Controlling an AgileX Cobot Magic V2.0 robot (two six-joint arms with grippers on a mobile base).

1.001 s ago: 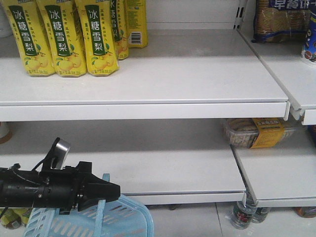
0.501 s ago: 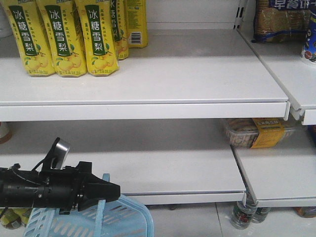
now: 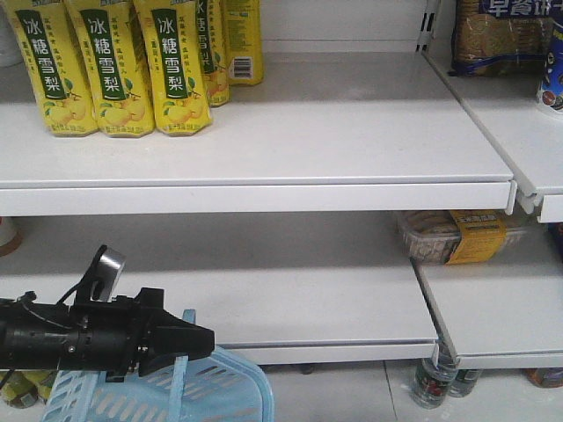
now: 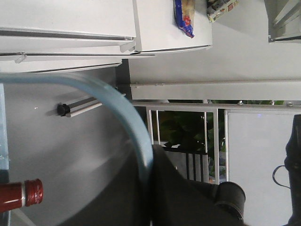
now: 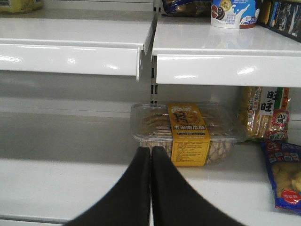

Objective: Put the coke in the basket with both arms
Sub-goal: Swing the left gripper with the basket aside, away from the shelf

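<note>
White shelves carry no coke in view, so with the right tool clenched empty and the left tool hooked on the basket handle, grip unclear, a wrong item may be taken.

The shelves were smooth white painted metal with a soft sheen; the basket was pale blue slotted plastic; the snack tray was clear glossy plastic.

Clear snack box blocks shelf ahead of right tool.
</note>
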